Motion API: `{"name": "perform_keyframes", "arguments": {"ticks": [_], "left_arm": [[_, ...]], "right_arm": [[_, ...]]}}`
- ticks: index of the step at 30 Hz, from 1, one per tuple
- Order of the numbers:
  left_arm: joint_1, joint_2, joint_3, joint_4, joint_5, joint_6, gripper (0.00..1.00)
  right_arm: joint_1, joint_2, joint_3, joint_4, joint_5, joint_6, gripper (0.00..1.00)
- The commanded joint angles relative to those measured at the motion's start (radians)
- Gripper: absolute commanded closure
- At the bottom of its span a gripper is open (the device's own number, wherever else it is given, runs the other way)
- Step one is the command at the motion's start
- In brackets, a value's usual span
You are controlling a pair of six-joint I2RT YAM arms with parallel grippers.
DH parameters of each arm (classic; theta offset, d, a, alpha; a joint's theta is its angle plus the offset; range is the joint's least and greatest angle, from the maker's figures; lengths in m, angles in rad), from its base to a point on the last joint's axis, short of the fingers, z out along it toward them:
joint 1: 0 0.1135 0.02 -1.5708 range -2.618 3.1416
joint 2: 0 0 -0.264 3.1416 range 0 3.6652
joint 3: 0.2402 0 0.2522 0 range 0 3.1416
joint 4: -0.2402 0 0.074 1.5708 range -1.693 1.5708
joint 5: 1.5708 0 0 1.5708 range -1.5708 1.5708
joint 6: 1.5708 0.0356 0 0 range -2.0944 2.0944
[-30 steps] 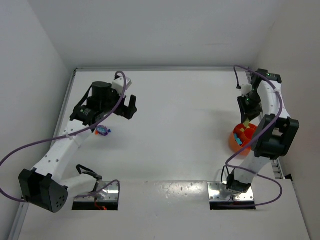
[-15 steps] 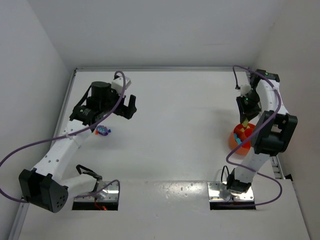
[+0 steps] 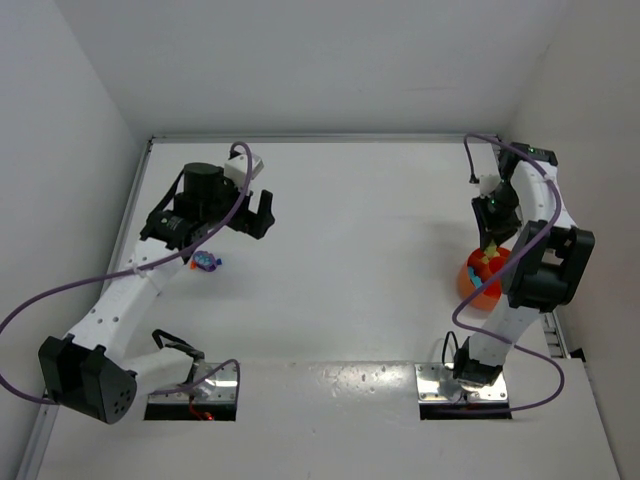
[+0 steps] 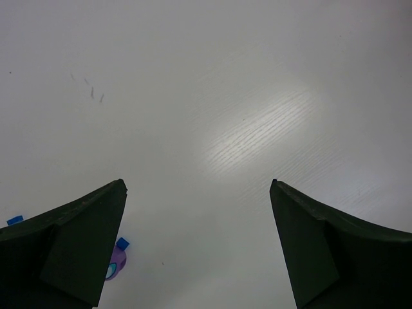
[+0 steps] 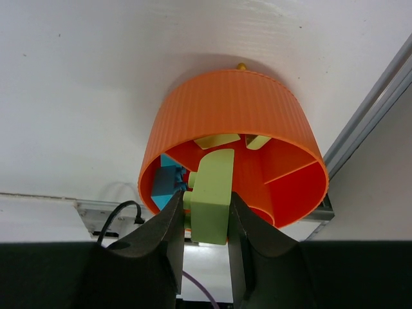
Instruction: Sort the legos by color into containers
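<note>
Clamps green brick (image 5: pixel 212 183) in right gripper (image 5: pixel 205 212) over bowl (image 5: pixel 225 103) at right; holds left gripper (image 4: pixel 197 187) wide open on nothing.

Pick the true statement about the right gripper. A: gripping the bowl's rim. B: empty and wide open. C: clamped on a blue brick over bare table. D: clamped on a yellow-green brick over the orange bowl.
D: the right gripper pinches a yellow-green brick above the orange bowl in the wrist view.

Yellow-green lego (image 5: pixel 211 196) over divided orange bowl (image 5: pixel 225 109), blue brick (image 5: pixel 166 183) inside
</note>
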Motion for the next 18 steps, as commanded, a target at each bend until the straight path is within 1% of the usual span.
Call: {"name": "perform_keyframes", "arguments": {"ticks": [1,3,6,8,9,12,14,16,18], "left_arm": [[0.012,0.001,0.014,0.021,0.019,-0.013,0.0],[0.012,0.001,0.014,0.021,0.019,-0.013,0.0],[0.012,0.001,0.014,0.021,0.019,-0.013,0.0],[0.012,0.001,0.014,0.021,0.019,-0.013,0.0],[0.012,0.001,0.014,0.021,0.019,-0.013,0.0],[0.012,-0.009,0.014,0.021,0.019,-0.013,0.0],[0.012,-0.009,0.014,0.021,0.019,-0.013,0.0],[0.022,-0.009,0.014,0.021,0.019,-0.004,0.0],[0.031,-0.009,0.014,0.021,0.019,-0.004,0.0]], "right_arm": [[-0.005,-0.022,-0.009,-0.012,0.016,-0.018,0.88],[-0.005,-0.022,-0.02,-0.021,0.016,-0.018,0.88],[-0.005,-0.022,-0.029,-0.021,0.016,-0.018,0.84],[-0.005,-0.022,-0.029,-0.021,0.026,-0.018,0.78],[-0.005,-0.022,-0.029,-0.021,0.026,-0.018,0.73],[-0.005,-0.022,-0.029,-0.021,0.036,-0.018,0.62],[-0.005,-0.022,-0.029,-0.021,0.036,-0.018,0.6],[-0.005,-0.022,-0.029,-0.021,0.036,-0.018,0.54],[-0.005,-0.022,-0.015,-0.012,0.036,-0.018,0.53]]}}
